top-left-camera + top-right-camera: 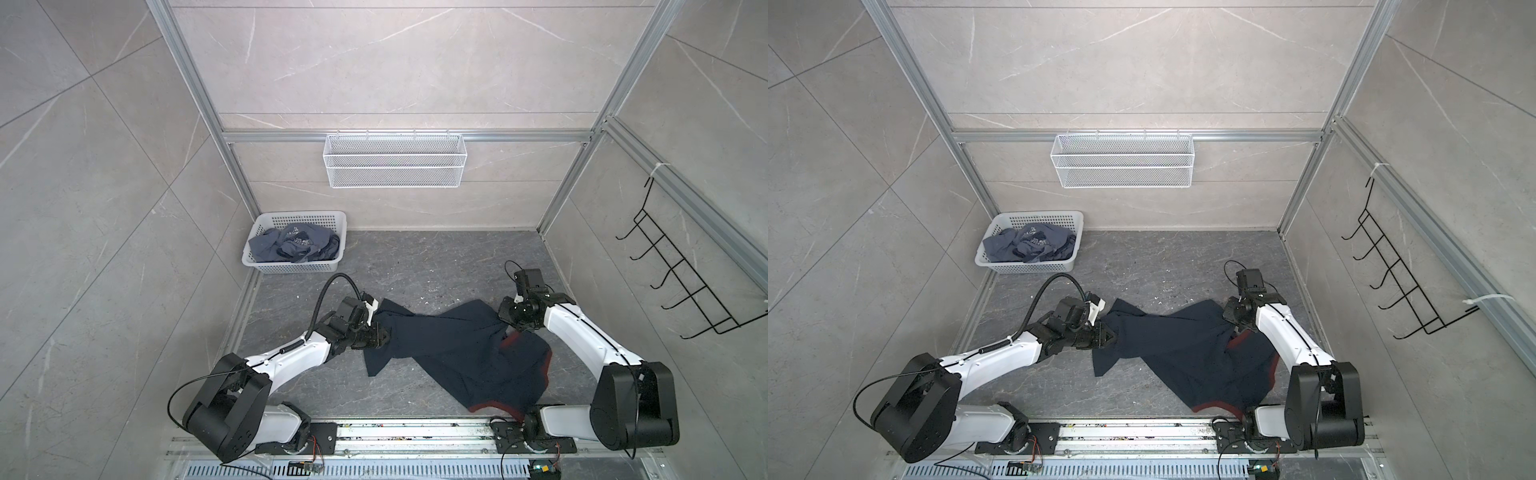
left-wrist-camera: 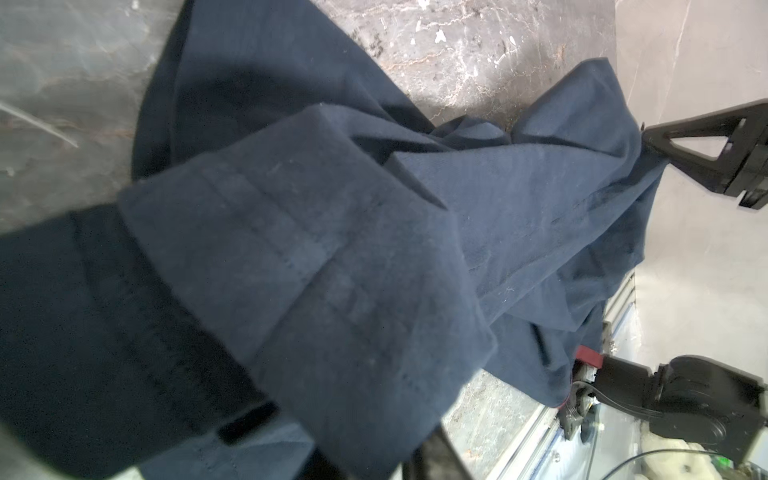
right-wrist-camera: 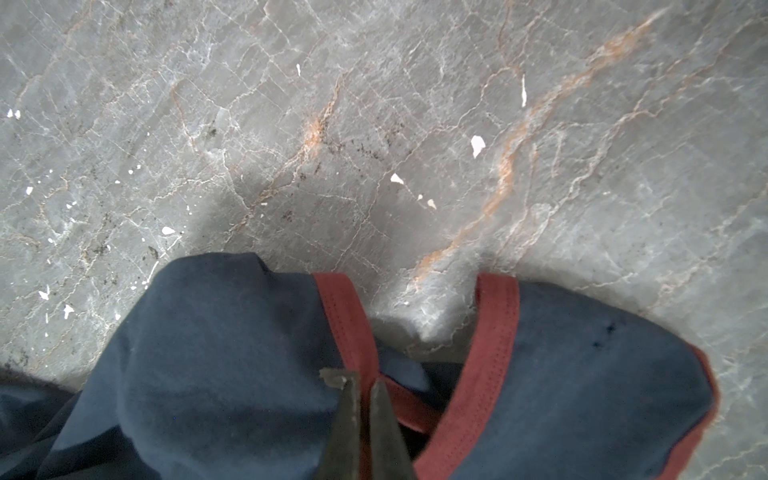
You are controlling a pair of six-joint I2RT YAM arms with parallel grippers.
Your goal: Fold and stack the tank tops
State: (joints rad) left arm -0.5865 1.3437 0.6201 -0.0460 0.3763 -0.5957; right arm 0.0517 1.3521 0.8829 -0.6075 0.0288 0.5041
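Note:
A navy tank top [image 1: 449, 349] [image 1: 1179, 349] with red trim is stretched across the dark marble table between both arms. My left gripper [image 1: 384, 332] [image 1: 1111, 334] is shut on its plain hem; in the left wrist view the raised cloth [image 2: 332, 249] covers the jaws. My right gripper [image 3: 365, 382] [image 1: 510, 330] is shut on a red-trimmed strap [image 3: 345, 324], its fingertips pressed together on the trim. It also shows pinching the cloth in the left wrist view [image 2: 648, 139]. A blue-grey tank top [image 1: 291, 245] [image 1: 1030, 243] lies crumpled in the white basket [image 1: 299, 216] at the back left.
A white wire mesh basket [image 1: 395, 160] hangs on the back wall. A black hook rack [image 1: 685, 282] is fixed to the right wall. An aluminium rail [image 1: 415, 432] with both arm bases runs along the front edge; the navy top's lower end reaches it.

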